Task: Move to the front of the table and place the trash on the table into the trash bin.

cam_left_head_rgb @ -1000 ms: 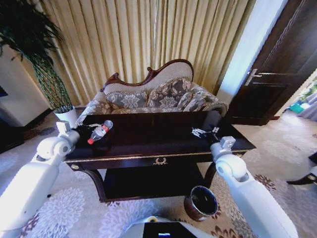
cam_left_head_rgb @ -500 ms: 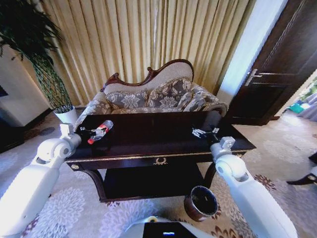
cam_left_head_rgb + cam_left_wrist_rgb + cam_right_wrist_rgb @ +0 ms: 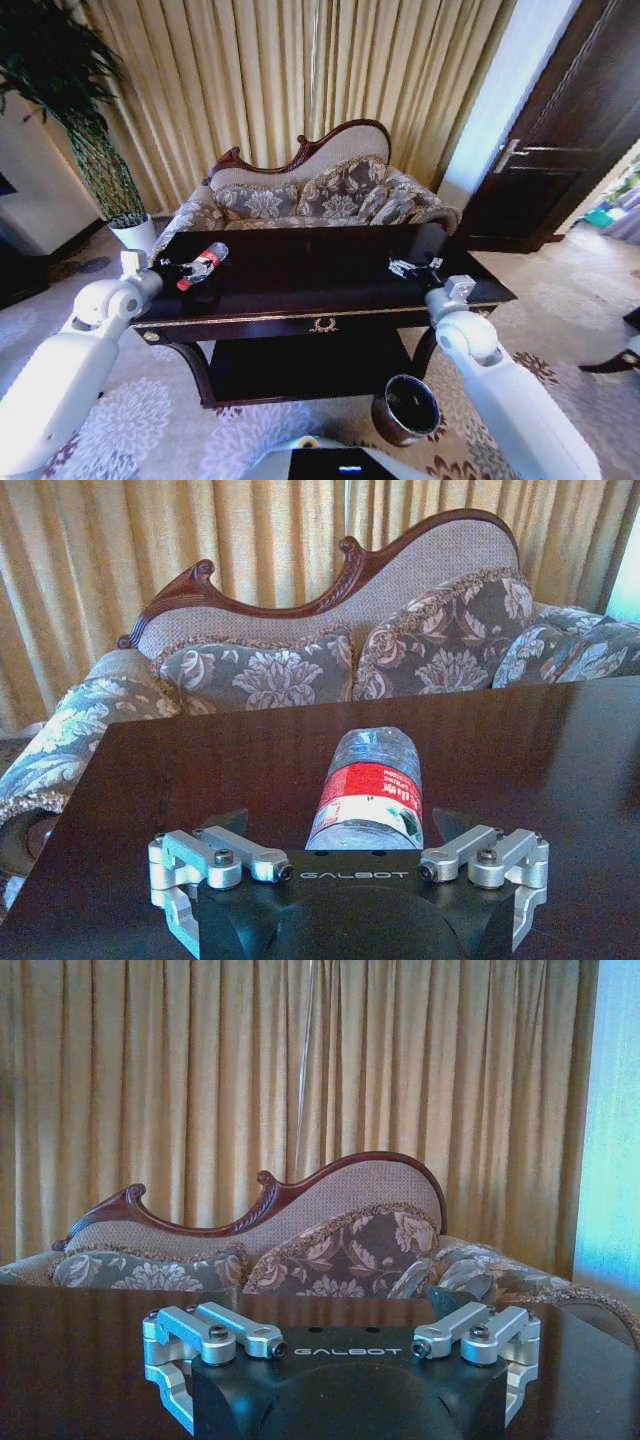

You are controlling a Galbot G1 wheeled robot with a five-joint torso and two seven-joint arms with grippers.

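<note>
The clear plastic bottle (image 3: 204, 262) with a red label and cap lies on its side at the left end of the dark glossy table (image 3: 320, 290). My left gripper (image 3: 172, 268) is at the bottle's cap end and open. In the left wrist view the bottle (image 3: 369, 786) lies between the spread fingers (image 3: 232, 823) of that gripper (image 3: 343, 828), with a gap on both sides. My right gripper (image 3: 414, 267) hovers open over the table's right part, with nothing between its fingers (image 3: 446, 1297). The trash bin (image 3: 407, 408) stands on the carpet below the table's front right corner.
A patterned sofa (image 3: 320, 195) with a carved back stands behind the table before gold curtains. A white plant pot (image 3: 135, 232) sits at the far left. A dark door (image 3: 560, 140) is at the right. The table has a lower shelf (image 3: 300, 365).
My left arm has moved down, so its open gripper has come down around the bottle's cap end. The bottle and the right arm have stayed put.
</note>
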